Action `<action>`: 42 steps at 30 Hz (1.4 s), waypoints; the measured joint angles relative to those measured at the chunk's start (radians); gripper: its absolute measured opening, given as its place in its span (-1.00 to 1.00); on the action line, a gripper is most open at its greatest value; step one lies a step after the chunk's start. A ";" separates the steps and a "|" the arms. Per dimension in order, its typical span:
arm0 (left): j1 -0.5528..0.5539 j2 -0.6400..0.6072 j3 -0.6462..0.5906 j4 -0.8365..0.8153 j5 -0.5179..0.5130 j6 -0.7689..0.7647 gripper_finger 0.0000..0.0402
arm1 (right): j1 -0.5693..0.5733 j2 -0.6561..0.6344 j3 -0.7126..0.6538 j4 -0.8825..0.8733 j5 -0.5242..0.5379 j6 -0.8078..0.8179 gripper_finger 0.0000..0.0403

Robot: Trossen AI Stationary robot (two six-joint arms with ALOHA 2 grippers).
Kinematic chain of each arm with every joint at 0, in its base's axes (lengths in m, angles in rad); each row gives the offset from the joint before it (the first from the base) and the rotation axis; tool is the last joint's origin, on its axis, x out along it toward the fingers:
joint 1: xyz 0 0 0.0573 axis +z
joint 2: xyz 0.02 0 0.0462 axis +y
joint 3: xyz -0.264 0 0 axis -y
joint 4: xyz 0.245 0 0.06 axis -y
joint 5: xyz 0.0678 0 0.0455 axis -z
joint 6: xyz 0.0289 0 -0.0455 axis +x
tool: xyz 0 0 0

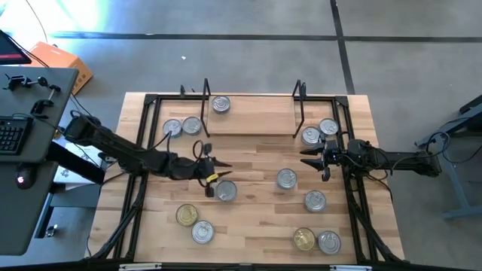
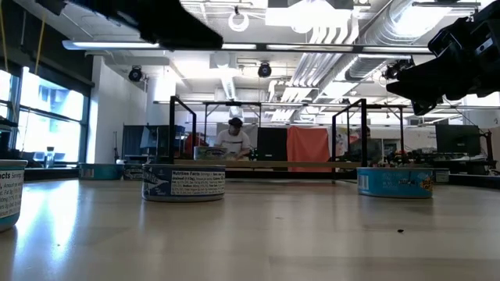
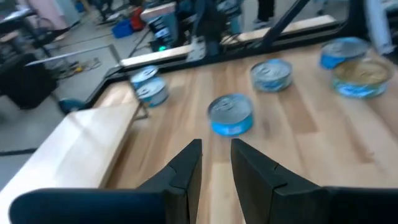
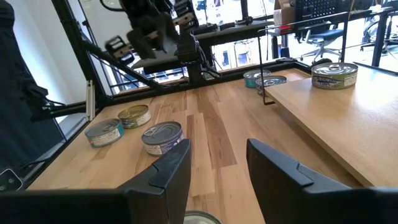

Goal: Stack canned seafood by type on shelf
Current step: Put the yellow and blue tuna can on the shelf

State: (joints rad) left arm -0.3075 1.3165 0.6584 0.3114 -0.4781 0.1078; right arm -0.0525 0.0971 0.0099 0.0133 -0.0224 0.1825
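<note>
2 dark jointed arms, cabled; the left one (image 1: 135, 156) carries a yellow marking.

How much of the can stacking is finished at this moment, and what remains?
Done: only one can stands on the shelf, and nothing is stacked. In hand: nothing; the left gripper hovers empty near a silver can, and the right gripper is open and empty. Left: the other cans, including two gold ones, are on the table.
</note>
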 joint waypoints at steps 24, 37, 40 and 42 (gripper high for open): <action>-0.012 -0.048 -0.143 0.058 -0.033 -0.125 -0.62 | 0.265 0.377 0.003 0.802 -0.033 0.064 -0.27; -0.004 -0.048 -0.143 0.079 -0.034 -0.105 -0.62 | 0.413 0.704 0.401 -0.259 0.179 -0.156 -0.27; 0.003 -0.048 -0.143 0.090 -0.034 -0.104 -0.62 | 0.433 0.813 0.433 -0.334 0.180 -0.176 -0.27; 0.007 -0.048 -0.143 0.100 -0.034 -0.104 -0.62 | 0.437 0.883 0.434 -0.331 0.181 -0.212 -0.27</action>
State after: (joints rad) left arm -0.3003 1.2690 0.5156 0.4115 -0.5121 0.0036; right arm 0.3843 0.9805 0.4438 -0.3180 0.1581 -0.0296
